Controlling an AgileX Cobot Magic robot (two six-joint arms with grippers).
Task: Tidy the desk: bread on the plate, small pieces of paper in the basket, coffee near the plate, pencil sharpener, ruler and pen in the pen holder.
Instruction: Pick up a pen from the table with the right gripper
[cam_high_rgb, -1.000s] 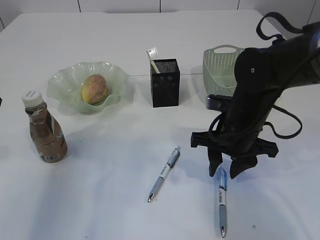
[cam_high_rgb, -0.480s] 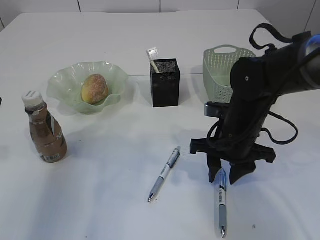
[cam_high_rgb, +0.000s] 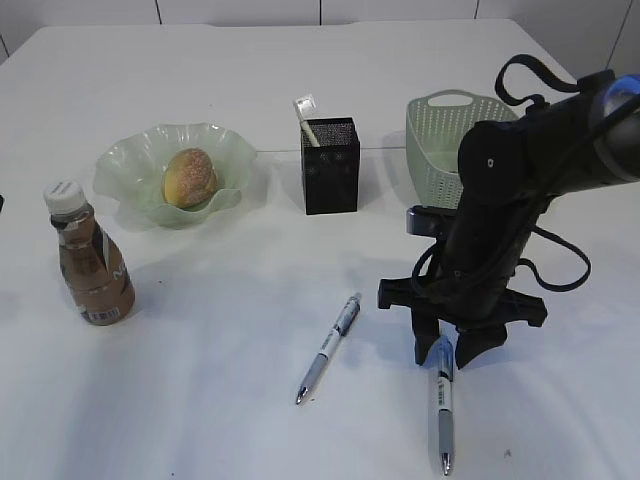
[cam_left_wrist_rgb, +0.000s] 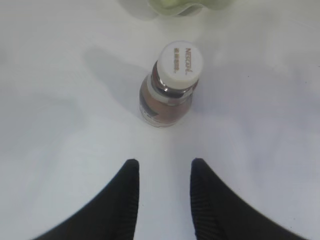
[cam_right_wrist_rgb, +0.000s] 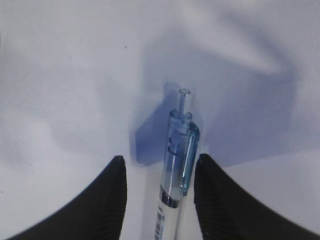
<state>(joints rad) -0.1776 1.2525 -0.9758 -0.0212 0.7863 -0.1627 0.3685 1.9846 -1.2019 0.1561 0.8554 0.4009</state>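
Observation:
My right gripper (cam_high_rgb: 449, 352) is open and low over the table, its fingers on either side of the clip end of a blue-capped pen (cam_high_rgb: 441, 405). In the right wrist view the pen (cam_right_wrist_rgb: 177, 165) lies between the open fingers (cam_right_wrist_rgb: 160, 165), nearer the right one. A second pen (cam_high_rgb: 328, 348) lies to its left. The bread (cam_high_rgb: 189, 177) sits in the pale green plate (cam_high_rgb: 125, 160). The coffee bottle (cam_high_rgb: 89, 270) stands left of the plate's front. The black mesh pen holder (cam_high_rgb: 331, 166) holds a white ruler (cam_high_rgb: 305, 118). My left gripper (cam_left_wrist_rgb: 162, 167) is open and empty, short of the coffee bottle (cam_left_wrist_rgb: 170, 87).
The pale green basket (cam_high_rgb: 440, 140) stands at the back right, behind my right arm. No paper pieces or pencil sharpener show. The left arm is out of the exterior view.
My right gripper has sunk lower onto the pen's top end. Nothing else has moved.

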